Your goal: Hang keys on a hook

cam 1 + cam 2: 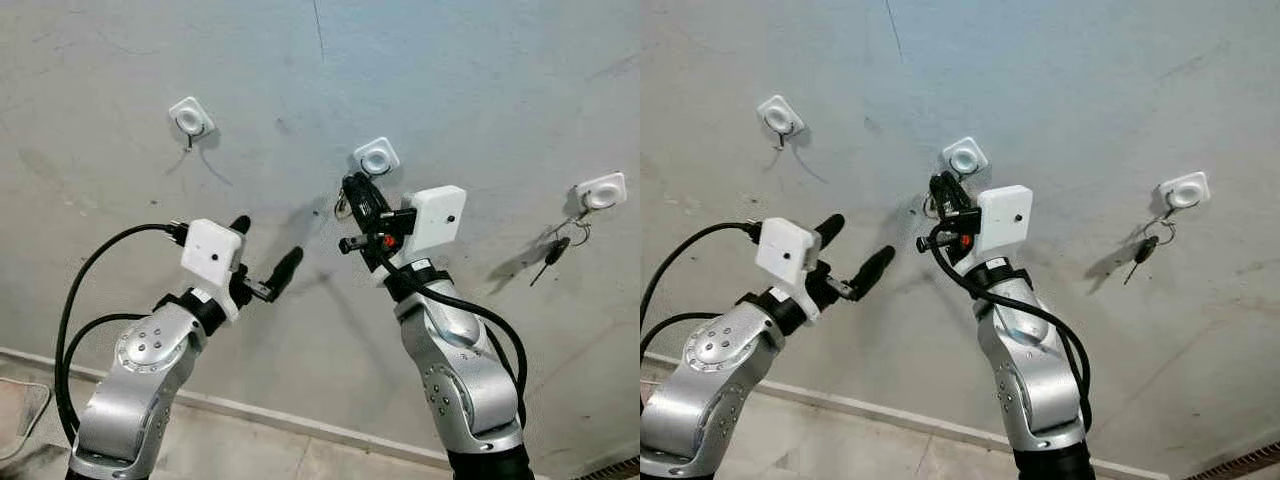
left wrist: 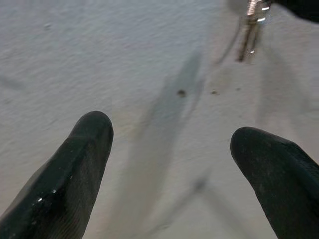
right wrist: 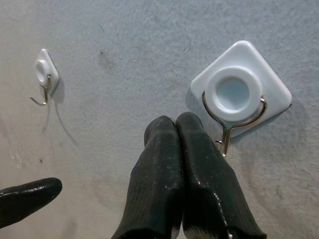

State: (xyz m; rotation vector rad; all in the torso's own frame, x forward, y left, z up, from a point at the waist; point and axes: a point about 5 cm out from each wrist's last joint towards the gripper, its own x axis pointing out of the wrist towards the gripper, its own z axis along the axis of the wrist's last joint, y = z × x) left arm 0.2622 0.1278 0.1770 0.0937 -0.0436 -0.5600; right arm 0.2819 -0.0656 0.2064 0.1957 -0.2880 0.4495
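Observation:
Three white square hooks are stuck on the grey wall. My right gripper (image 1: 353, 184) is raised just below the middle hook (image 1: 377, 156), shut on the keys (image 1: 343, 208), whose ring hangs beside the fingers. In the right wrist view the shut fingertips (image 3: 175, 127) almost touch the hook's wire (image 3: 227, 137). In the left wrist view the keys (image 2: 250, 22) dangle against the wall. To the left and lower, my left gripper (image 1: 266, 240) stands open, holding nothing, pointed at bare wall.
The left hook (image 1: 190, 118) is bare. Another key set (image 1: 555, 248) hangs from the right hook (image 1: 601, 191). A pale baseboard (image 1: 250, 410) runs along the wall's foot, with tiled floor below it.

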